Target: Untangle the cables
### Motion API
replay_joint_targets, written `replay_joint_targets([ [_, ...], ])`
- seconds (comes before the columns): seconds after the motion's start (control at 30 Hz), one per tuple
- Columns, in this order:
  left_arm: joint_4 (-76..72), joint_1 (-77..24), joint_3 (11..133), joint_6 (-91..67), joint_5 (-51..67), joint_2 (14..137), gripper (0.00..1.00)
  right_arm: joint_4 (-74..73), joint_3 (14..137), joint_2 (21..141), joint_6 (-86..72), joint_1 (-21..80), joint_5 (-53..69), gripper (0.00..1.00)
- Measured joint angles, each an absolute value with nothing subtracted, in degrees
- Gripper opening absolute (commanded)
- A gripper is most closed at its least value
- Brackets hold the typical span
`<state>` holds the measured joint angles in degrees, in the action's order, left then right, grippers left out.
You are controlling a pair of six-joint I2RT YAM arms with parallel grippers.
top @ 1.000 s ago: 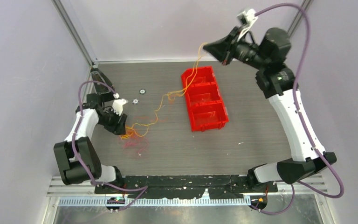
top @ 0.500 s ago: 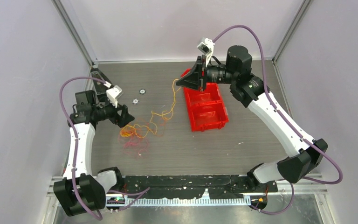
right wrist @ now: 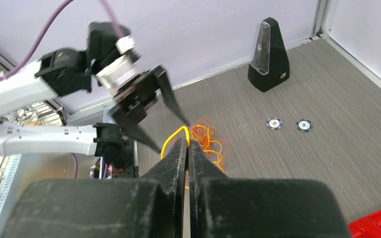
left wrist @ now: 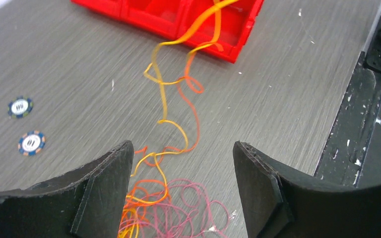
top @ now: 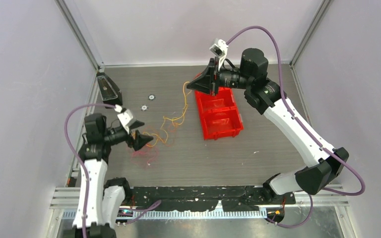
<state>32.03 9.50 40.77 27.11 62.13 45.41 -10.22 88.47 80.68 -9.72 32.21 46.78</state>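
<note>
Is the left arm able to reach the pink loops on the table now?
Probably yes. The left tool is open and hangs well above the pink loops, nothing between them. The orange and yellow strands lie in the same heap, so it may catch those too.

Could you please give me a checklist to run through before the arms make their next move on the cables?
1. Right gripper shut on the yellow strand: ok.
2. Left gripper open, holding nothing: ok.
3. Tangle lies under the left fingers: ok.
4. Yellow strand free of the tangle: not ok, it runs down into it.
5. Strand clear of the bin rim: cannot tell.
</note>
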Motion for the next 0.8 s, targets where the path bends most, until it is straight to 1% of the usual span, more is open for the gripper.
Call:
replay_joint_targets([
  [0.07,30.7,7.8,37.6,26.3,62.3,40.4,0.76,-9.9,88.5,80.7,-10.5,32.2,46.1,0.05],
  [0.13,26.3,4.4,33.9,24.1,61.3,35.3,0.76,-9.5,88.5,80.7,-11.3,32.2,45.4,0.06],
  [0.23,20.6,-0.6,30.5,21.6,58.3,33.9,0.73,-8.6,88.5,80.8,-12.6,32.2,45.0,0.05],
  [0.37,14.2,-9.3,29.3,20.0,51.9,37.0,0.71,-7.6,88.5,81.3,-14.1,32.2,44.9,0.05],
  [0.47,9.7,-13.2,29.3,19.9,48.1,40.3,0.68,-7.5,88.5,81.6,-14.6,32.2,44.9,0.06],
  [0.57,6.4,-14.8,29.5,19.9,45.2,44.8,0.65,-7.4,88.5,81.7,-15.0,32.2,44.8,0.05],
  [0.7,2.7,-16.5,30.2,19.9,41.6,51.8,0.63,-7.3,88.5,81.7,-15.4,32.2,44.8,0.06],
  [0.8,0.8,-17.6,30.7,19.7,39.6,54.7,0.56,-7.3,88.5,81.7,-15.6,32.2,44.8,0.05],
])
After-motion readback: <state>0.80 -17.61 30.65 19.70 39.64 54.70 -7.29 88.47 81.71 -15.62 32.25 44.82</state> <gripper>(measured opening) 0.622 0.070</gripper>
